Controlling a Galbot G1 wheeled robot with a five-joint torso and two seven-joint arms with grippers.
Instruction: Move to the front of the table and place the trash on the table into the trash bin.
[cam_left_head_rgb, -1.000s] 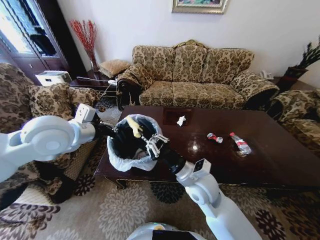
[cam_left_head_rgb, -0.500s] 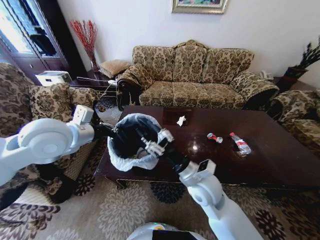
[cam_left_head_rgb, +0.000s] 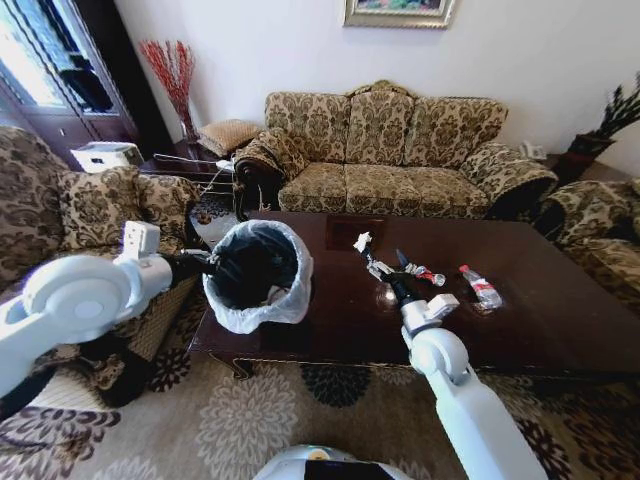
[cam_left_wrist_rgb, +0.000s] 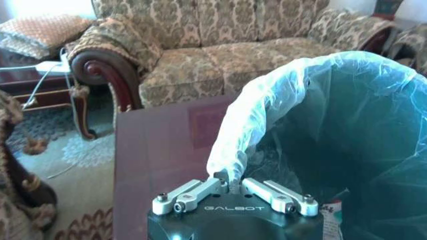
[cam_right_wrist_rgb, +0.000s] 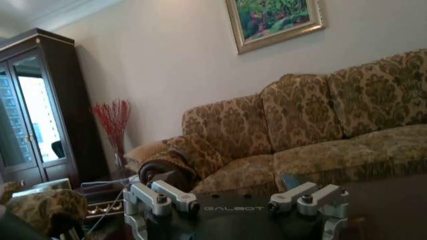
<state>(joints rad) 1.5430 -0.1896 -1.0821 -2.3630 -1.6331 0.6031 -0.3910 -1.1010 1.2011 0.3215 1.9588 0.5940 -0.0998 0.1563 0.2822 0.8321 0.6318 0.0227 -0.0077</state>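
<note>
Trash bin (cam_left_head_rgb: 256, 276) at the table's (cam_left_head_rgb: 540, 320) left end — wrapper (cam_left_head_rgb: 362, 241), can (cam_left_head_rgb: 429, 275), bottle (cam_left_head_rgb: 481, 286) rightward.

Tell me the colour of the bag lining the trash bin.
Translucent white bag, seen best in the left wrist view.

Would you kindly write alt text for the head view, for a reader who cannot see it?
The left gripper holds the rim of the bag-lined trash bin at the table's left end, while the right gripper, open and empty, hangs above the tabletop. A white wrapper, crushed red can and plastic bottle lie nearby.
</note>
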